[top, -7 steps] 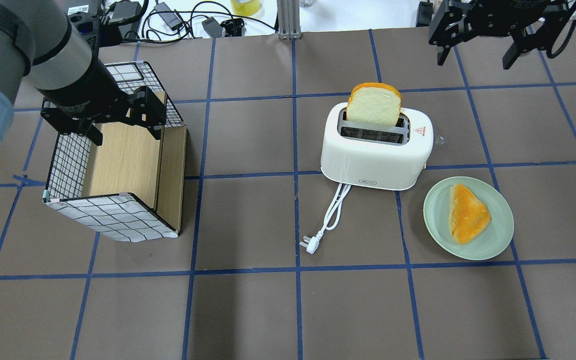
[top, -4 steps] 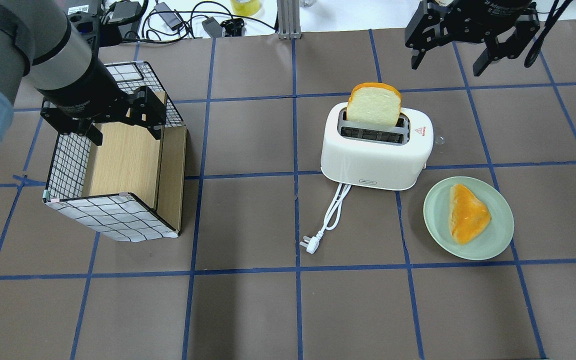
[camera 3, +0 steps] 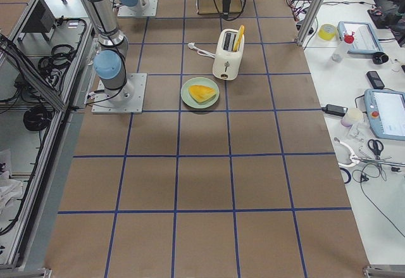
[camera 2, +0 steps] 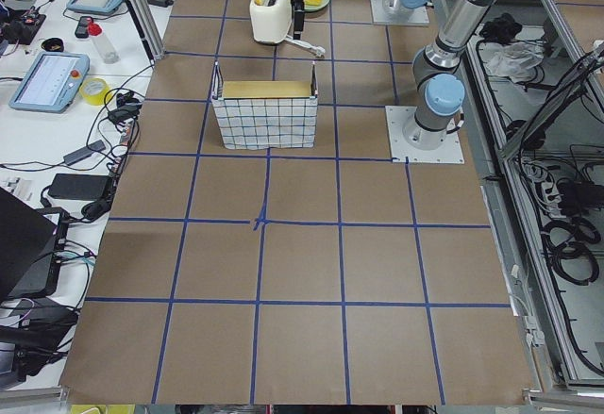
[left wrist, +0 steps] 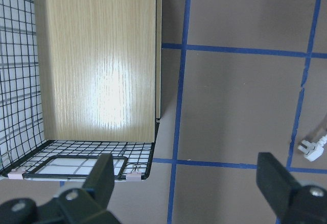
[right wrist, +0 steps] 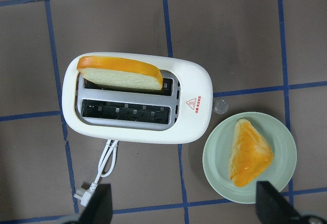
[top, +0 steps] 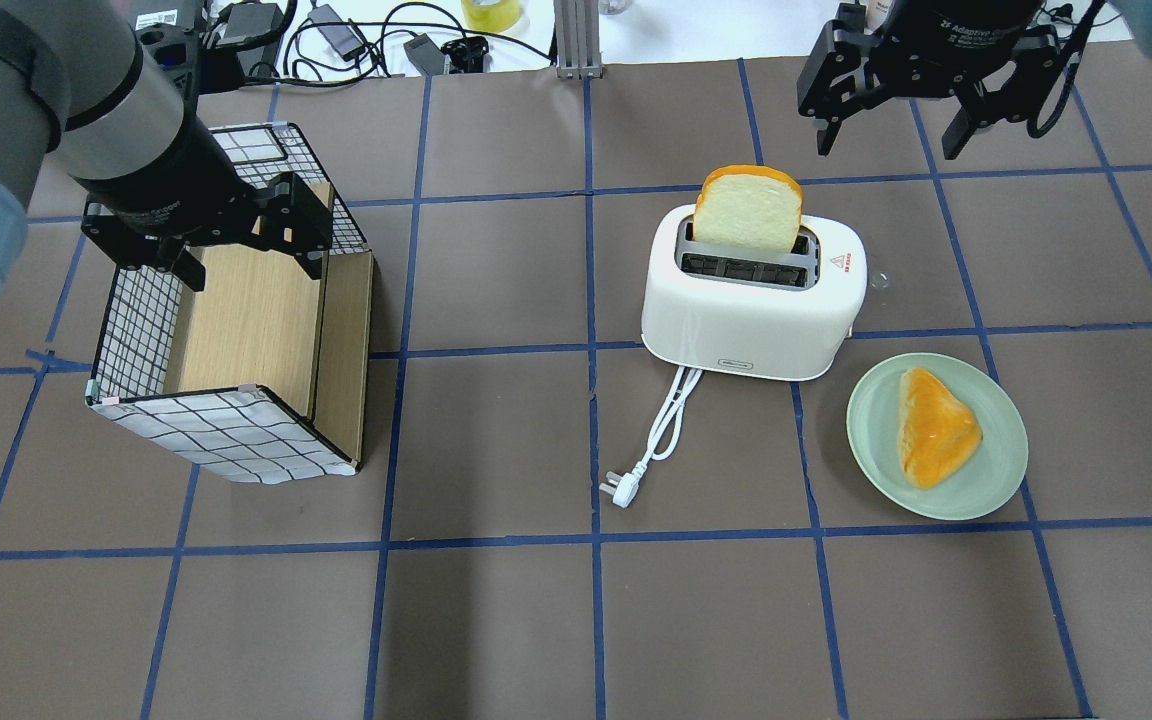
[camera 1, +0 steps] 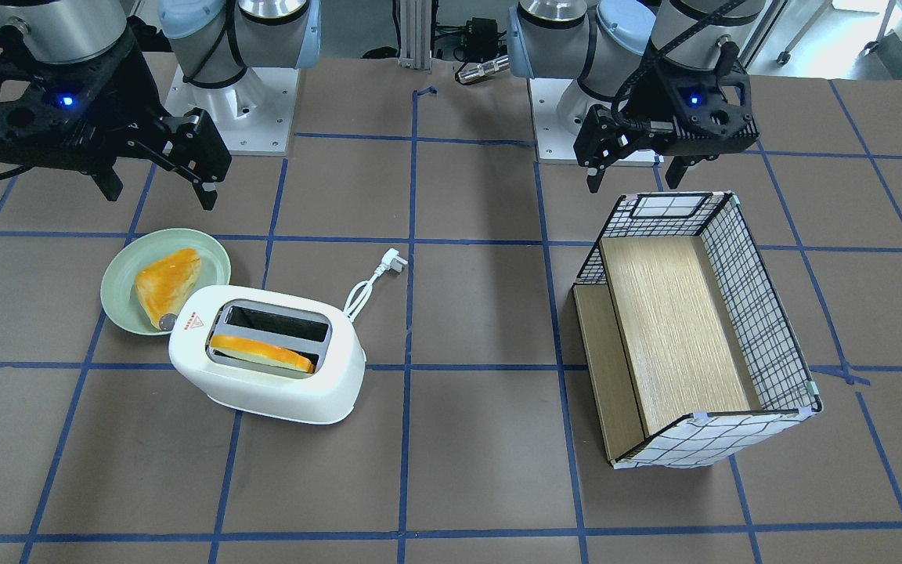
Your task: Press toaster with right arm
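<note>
Only right wrist view looked straight down on toaster [right wrist: 190,128], bread slice [right wrist: 120,76] in one slot, right claw [top: 888,135] hung spread high above toaster, pointing down.

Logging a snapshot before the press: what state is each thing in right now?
Toaster, upright, untouched, one slot empty.
Slice, standing high in the other slot.
Plug, not plugged in.
Plate, holds a bread wedge.
Basket, empty.
Left gripper, open, empty.
Right gripper, open, clear of the toaster.
</note>
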